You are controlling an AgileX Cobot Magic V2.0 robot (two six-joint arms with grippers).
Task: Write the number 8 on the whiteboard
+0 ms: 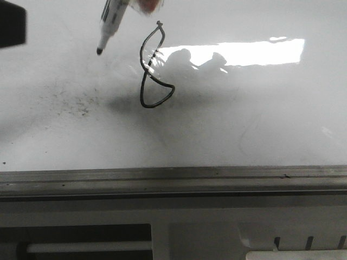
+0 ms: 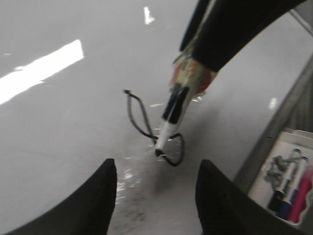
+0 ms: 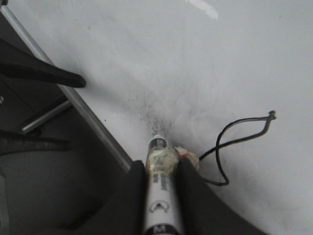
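Observation:
The number 8 (image 1: pixel 153 67) is a thin dark slanted figure on the whiteboard (image 1: pixel 244 119). It also shows in the left wrist view (image 2: pixel 146 125) and the right wrist view (image 3: pixel 234 139). My right gripper (image 3: pixel 161 164) is shut on a white marker (image 3: pixel 159 196) wrapped in tape. In the front view the marker (image 1: pixel 110 24) hangs tilted, its dark tip to the left of the 8 and above the board, apart from the line. My left gripper (image 2: pixel 156 169) is open and empty, hovering over the board near the 8.
A grey metal edge rail (image 1: pixel 173 176) runs along the board's near side. Faint grey smudge specks (image 1: pixel 76 103) lie left of the 8. Bright glare (image 1: pixel 255 51) sits at the right. A tray of spare markers (image 2: pixel 288 191) lies beyond the rail.

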